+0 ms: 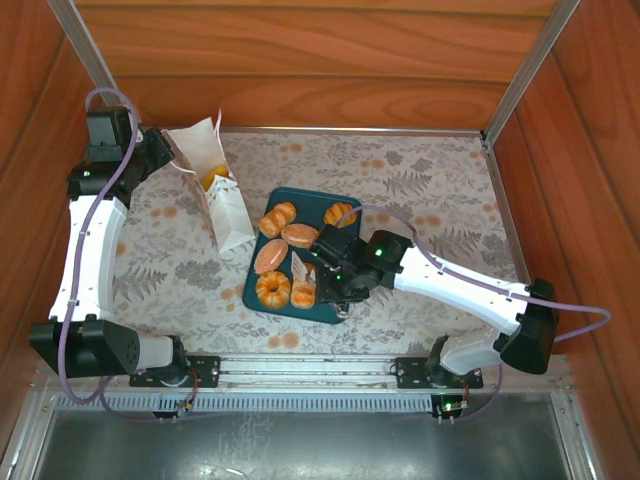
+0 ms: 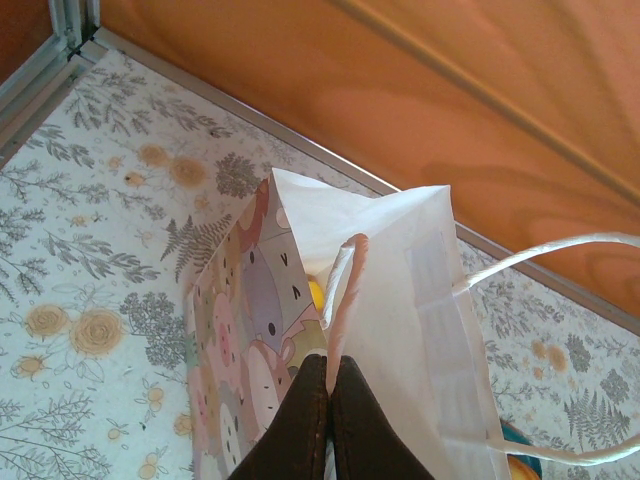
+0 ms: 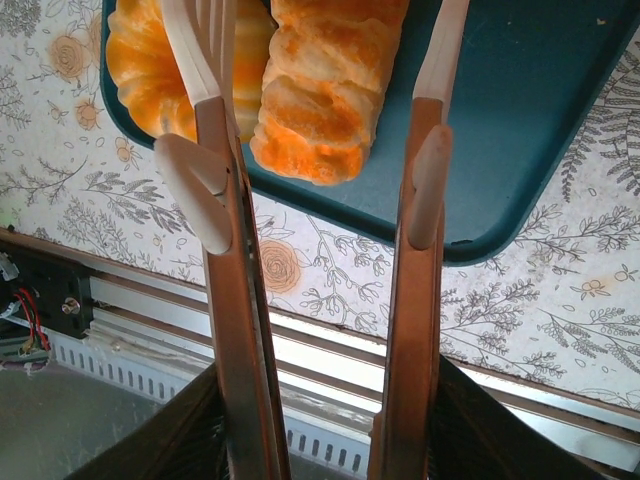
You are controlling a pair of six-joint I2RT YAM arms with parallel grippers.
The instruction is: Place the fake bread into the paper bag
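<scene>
Showing the right end effector with fingers apart, straddling one ridged roll of the fake bread at the near edge of the dark teal tray. Long axis of the roll lying roughly along the fingers in the right wrist view, blunt end toward the tray's near rim. Crowded on the left by a round pumpkin-shaped bun, set just beside the left finger and close against the roll. Counting six pieces on the tray from the top external view: beyond these two, two oval buns, the nearer one slanting from near-left to far-right, a croissant-like piece, and another roll at the far edge, hemmed by the right arm lying across the tray's right side. Standing upright just left of the tray, the paper bag, mouth upward, a yellow-orange piece visible inside. Pressed together on the bag's rim beside a white cord handle, the left end effector. Printed on the bag's face, pastel cartoon animals. Surrounding all, a floral tabletop and wooden walls.
</scene>
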